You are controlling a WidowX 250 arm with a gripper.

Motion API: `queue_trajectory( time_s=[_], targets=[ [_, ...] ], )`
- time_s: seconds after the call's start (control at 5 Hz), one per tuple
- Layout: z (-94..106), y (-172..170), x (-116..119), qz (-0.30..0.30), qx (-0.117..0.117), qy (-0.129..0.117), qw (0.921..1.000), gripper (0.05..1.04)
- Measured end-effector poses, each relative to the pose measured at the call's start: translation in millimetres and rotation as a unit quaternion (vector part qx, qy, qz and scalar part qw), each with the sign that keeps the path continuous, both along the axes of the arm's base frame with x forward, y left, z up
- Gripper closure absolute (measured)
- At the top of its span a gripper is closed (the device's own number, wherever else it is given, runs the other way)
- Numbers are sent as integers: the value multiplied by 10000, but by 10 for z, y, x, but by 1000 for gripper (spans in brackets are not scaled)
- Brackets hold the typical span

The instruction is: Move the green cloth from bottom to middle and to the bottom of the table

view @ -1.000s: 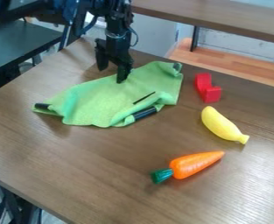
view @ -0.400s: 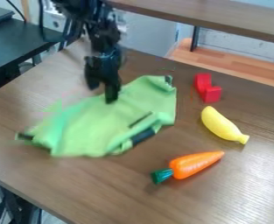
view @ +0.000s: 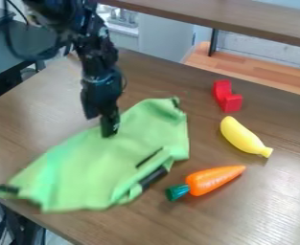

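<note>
Over the upper left edge of the cloth hangs the gripper (view: 101, 125), its fingers apart. The right fingertip rests on the cloth, while the left one is just beyond its upper edge. The green cloth (view: 101, 165) lies spread and wrinkled over the left and front-left part of the table, with dark patches at its corners and along its folded right side. Its lower left end is near the table's front-left edge.
An orange carrot (view: 214, 179) with a green top lies close to the cloth's right side. Beyond it are a yellow banana (view: 243, 137) and a red block (view: 227, 97). The wooden table (view: 229, 222) has its edge at lower left.
The gripper has come toward the camera and slightly left, and the cloth has slid along with it toward the front-left edge. The carrot, banana and red block have stayed put.
</note>
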State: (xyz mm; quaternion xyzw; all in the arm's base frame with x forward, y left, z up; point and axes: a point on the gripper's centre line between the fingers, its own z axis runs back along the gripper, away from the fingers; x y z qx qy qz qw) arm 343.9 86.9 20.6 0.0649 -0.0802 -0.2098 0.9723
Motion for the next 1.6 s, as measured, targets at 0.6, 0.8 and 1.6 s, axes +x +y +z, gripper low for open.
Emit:
queue_trajectory(
  time_s=[0.6, 0.8, 1.6],
  targets=[
    [-27, 153, 347, 401, 195, -129, 9989, 82],
    [-21, 254, 586, 609, 318, -248, 9973, 82],
    [21, 531, 1420, 1320, 387, -430, 9896, 82]
  ],
)
